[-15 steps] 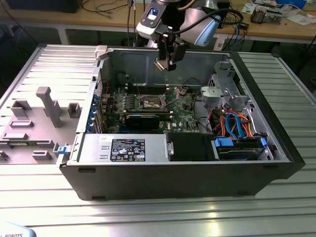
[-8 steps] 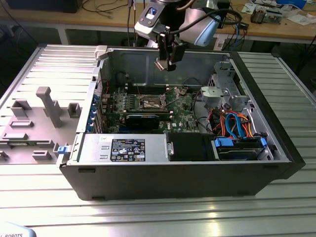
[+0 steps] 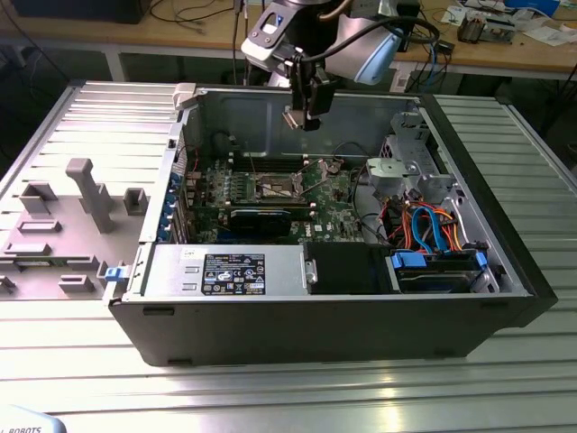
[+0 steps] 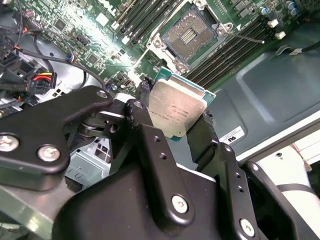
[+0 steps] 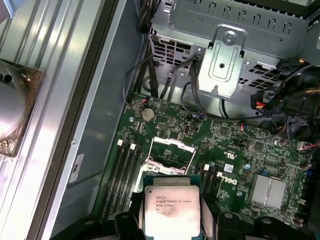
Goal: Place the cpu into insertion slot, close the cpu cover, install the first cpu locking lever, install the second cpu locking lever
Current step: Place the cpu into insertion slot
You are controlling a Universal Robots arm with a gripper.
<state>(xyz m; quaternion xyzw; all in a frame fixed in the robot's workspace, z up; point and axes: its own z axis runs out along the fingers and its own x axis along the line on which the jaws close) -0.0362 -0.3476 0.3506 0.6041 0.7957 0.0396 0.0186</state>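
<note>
My gripper (image 3: pixel 306 115) hangs above the open computer case, shut on the cpu (image 4: pixel 177 107), a flat square chip with a silver top, also visible as the cpu (image 5: pixel 171 207). Black fingers (image 4: pixel 144 92) press on two opposite edges of the chip. Below it on the green board lies the insertion slot (image 4: pixel 190 34), open with its contact field bare; in the exterior view the insertion slot (image 3: pixel 275 188) sits in the board's middle. The cpu cover (image 5: pixel 171 152) stands raised, a thin silvery frame just past the chip. A thin wire locking lever (image 4: pixel 247 37) stands away from the socket.
Long black memory slots (image 4: pixel 235 52) flank the socket. A metal drive cage (image 5: pixel 225 50) with cables rises on one side of the board, and a finned heatsink (image 5: pixel 270 190) sits on it. A power supply (image 3: pixel 225 271) fills the case's near side. A grey fixture tray (image 3: pixel 72 216) lies at the exterior view's left.
</note>
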